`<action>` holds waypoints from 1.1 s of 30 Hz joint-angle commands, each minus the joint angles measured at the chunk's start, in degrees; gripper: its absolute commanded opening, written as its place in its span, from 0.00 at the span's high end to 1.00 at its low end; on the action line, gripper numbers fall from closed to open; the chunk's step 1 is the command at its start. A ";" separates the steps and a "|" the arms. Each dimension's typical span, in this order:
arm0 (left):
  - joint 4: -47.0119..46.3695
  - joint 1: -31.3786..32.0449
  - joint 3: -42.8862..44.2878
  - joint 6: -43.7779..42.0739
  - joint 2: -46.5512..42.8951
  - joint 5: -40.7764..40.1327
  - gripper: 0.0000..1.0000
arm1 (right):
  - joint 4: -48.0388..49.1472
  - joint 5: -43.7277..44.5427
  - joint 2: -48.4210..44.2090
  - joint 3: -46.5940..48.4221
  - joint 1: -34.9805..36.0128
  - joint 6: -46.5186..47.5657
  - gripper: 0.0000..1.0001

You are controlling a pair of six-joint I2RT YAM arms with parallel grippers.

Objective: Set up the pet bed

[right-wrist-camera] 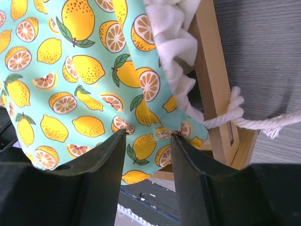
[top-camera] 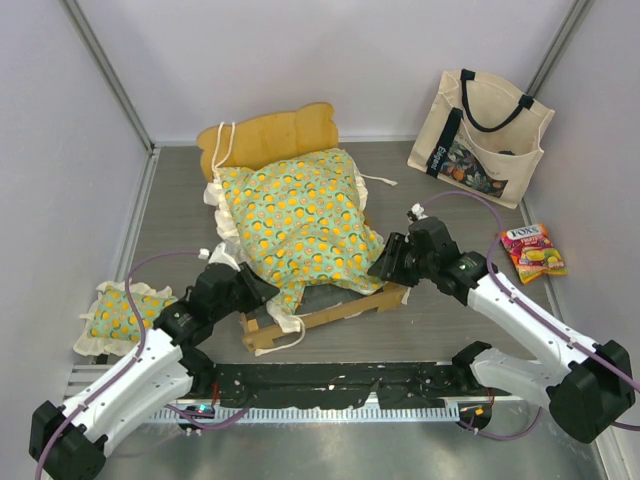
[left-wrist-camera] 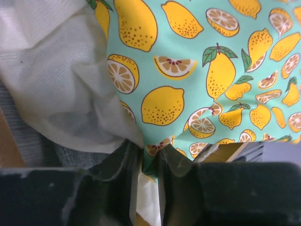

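**Position of the task item.** The pet bed frame (top-camera: 330,315) stood near the middle of the grey table (top-camera: 180,200), with its curved headboard (top-camera: 270,135) at the far end. The lemon-print mattress cushion (top-camera: 300,220) lay on the frame, askew. Its near end mostly stopped short of the foot rail, and its cream ruffle (left-wrist-camera: 56,80) spilled over the left side.

**Left gripper.** The left gripper (top-camera: 250,285) sat at the near-left corner of the cushion. In the wrist view its fingers (left-wrist-camera: 127,174) were drawn close together, pinching a fold of printed fabric and ruffle between them.

**Right gripper.** The right gripper (top-camera: 385,262) sat at the near-right edge of the cushion, beside the wooden side rail (right-wrist-camera: 214,84). Its jaws stood spread, and the cushion edge showed between the tips. Whether the pads pressed on the fabric could not be determined. A white rope tie (right-wrist-camera: 235,117) passed around the rail just beside the gripper and trailed onto the table.

**Other items.**
- A small matching ruffled pillow (top-camera: 120,315) lay on the table, left of the left arm and apart from the bed.
- A cream tote bag (top-camera: 480,140) leaned in the far-right corner.
- A Fox's candy packet (top-camera: 535,250) lay near the right wall.
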State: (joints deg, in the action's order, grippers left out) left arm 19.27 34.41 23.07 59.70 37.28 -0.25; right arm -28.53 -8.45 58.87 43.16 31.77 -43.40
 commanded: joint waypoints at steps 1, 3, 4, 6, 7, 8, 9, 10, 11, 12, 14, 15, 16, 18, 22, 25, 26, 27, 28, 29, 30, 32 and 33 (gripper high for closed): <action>-1.00 -0.14 0.83 -1.95 -1.94 -2.47 0.89 | 2.08 2.46 0.72 0.17 0.40 -0.20 0.52; 1.29 -0.14 2.59 -3.36 -3.34 -2.82 1.00 | 1.29 5.27 0.89 0.26 0.31 0.33 0.56; 4.08 -0.14 3.20 -4.06 -4.05 -3.26 1.00 | 1.20 6.59 0.81 0.26 0.31 0.42 0.57; 6.73 -0.14 4.87 -6.35 -6.67 -3.79 1.00 | 1.03 10.19 0.46 0.44 0.22 1.12 0.64; 9.62 -0.14 5.40 -7.05 -7.74 -4.57 1.00 | 0.76 11.08 0.45 0.61 0.31 1.30 0.65; 10.69 -0.14 6.10 -8.36 -9.05 -4.67 1.00 | 0.67 12.56 0.37 1.14 0.31 1.65 0.67; 11.49 -0.22 6.28 -9.33 -11.33 -4.50 1.00 | 0.67 13.19 0.37 1.40 0.31 2.52 0.70; 13.76 -0.22 7.07 -10.12 -12.48 -4.41 1.00 | 0.32 13.98 0.54 2.19 0.31 2.70 0.70; 15.17 -0.22 7.42 -10.83 -13.36 -4.49 1.00 | -0.11 14.68 0.63 2.46 0.31 3.05 0.70; 16.40 -0.22 7.69 -11.36 -13.98 -4.32 1.00 | -0.21 15.12 0.98 2.72 0.31 3.93 0.72; 17.56 -0.14 7.17 -11.72 -15.04 -1.44 1.00 | -0.29 15.74 1.42 2.98 0.31 4.20 0.72; 16.43 -0.14 6.47 -11.19 -15.04 -0.03 1.00 | -0.12 15.22 1.68 2.99 0.31 4.46 0.72; 15.37 -0.14 5.42 -10.49 -14.17 1.64 1.00 | 0.06 15.04 2.12 3.07 0.31 4.90 0.72; 17.38 0.04 5.23 -8.30 -12.24 1.39 0.99 | -0.47 14.25 2.39 3.51 0.31 5.25 0.72; 19.75 0.13 7.24 -6.71 -8.19 0.95 0.42 | -1.70 11.70 -2.68 6.84 0.40 8.33 0.63; 23.79 0.13 10.05 -5.30 -10.63 -3.08 0.27 | -1.96 11.43 -6.04 8.86 0.40 9.12 0.59; 24.76 0.13 10.67 -4.69 -13.69 -4.39 0.24 | -2.83 11.26 -6.83 9.40 0.40 9.38 0.58; 26.77 0.13 11.29 -3.99 -15.11 -5.54 0.18 | -3.28 10.83 -6.93 9.92 0.40 9.38 0.58; 27.57 0.13 12.17 -3.20 -16.43 -6.85 0.17 | -3.63 10.47 -6.75 10.89 0.49 9.47 0.58; 28.36 0.13 12.52 -1.80 -17.75 -6.95 0.17 | -4.16 9.60 -6.14 11.24 0.49 9.47 0.58; 29.24 0.13 12.61 -0.65 -19.42 -6.78 0.16 | -4.25 9.16 -5.96 11.51 0.40 9.38 0.58; 28.81 0.13 11.56 1.54 -19.96 -3.54 0.16 | -3.55 6.98 -5.44 11.69 0.66 9.21 0.58; 26.90 0.13 10.95 2.08 -19.44 -2.05 0.18 | -3.11 6.61 -5.09 11.69 0.66 8.69 0.58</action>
State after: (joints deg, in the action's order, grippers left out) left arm 44.97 34.54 33.93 57.17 17.98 -4.29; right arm -31.75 1.43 52.51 53.43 32.05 -35.44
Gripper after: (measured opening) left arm 0.833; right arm 0.420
